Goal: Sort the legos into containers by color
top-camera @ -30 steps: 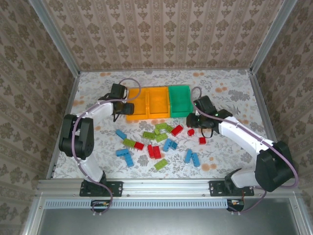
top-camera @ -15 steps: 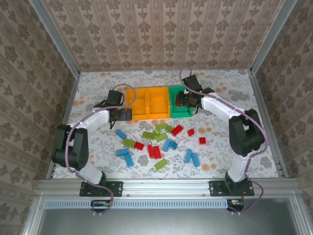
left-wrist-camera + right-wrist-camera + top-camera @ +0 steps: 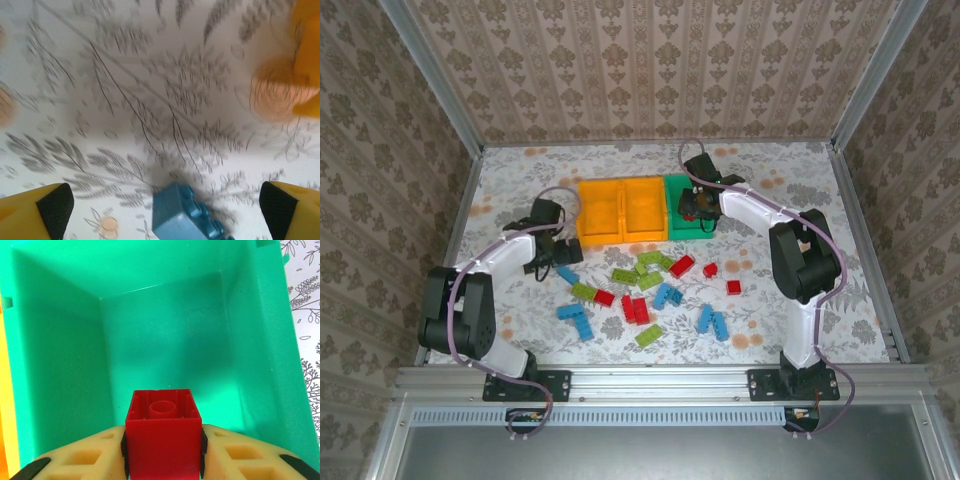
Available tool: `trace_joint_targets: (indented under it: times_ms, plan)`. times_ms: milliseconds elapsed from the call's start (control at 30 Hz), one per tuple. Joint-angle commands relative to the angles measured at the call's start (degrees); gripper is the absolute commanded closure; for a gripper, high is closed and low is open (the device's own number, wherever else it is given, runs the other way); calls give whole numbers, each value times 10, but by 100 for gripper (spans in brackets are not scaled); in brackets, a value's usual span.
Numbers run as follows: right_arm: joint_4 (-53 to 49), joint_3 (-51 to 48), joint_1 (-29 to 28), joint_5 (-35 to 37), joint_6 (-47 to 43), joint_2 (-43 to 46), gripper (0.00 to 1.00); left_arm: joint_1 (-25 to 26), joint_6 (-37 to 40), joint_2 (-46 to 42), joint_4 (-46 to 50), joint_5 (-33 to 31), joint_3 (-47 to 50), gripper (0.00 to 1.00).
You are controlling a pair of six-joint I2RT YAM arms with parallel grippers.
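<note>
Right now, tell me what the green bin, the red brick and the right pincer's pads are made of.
Green bin: smooth moulded plastic, soft sheen on its walls.
Red brick: hard shiny plastic, crisp moulded edges.
Right pincer pads: matte black, perhaps foam or rubber; unclear.

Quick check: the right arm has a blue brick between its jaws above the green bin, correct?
Not quite. The brick between the right arm's jaws is red, not blue. The right wrist view shows it clearly, gripped by its sides above the green bin.
</note>
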State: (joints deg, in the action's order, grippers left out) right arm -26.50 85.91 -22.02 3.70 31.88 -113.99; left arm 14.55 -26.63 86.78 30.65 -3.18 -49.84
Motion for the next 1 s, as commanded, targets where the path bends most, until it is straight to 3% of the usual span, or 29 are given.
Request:
trace_joint_targets:
  times_ms: [0, 300, 567, 967]
  plan:
    - [-23, 13, 2, 21, 0, -6, 54, 0, -56, -26, 24, 62, 24, 3]
    - [-9, 12, 0, 5, 1, -6, 37, 16, -107, -47, 43, 81, 36, 11]
    - [19, -30, -9, 2, 6, 48, 24, 29, -125, -8, 14, 92, 33, 26]
    - [-28, -170, -7, 58, 11, 208, 16, 26, -104, 33, -8, 84, 18, 67]
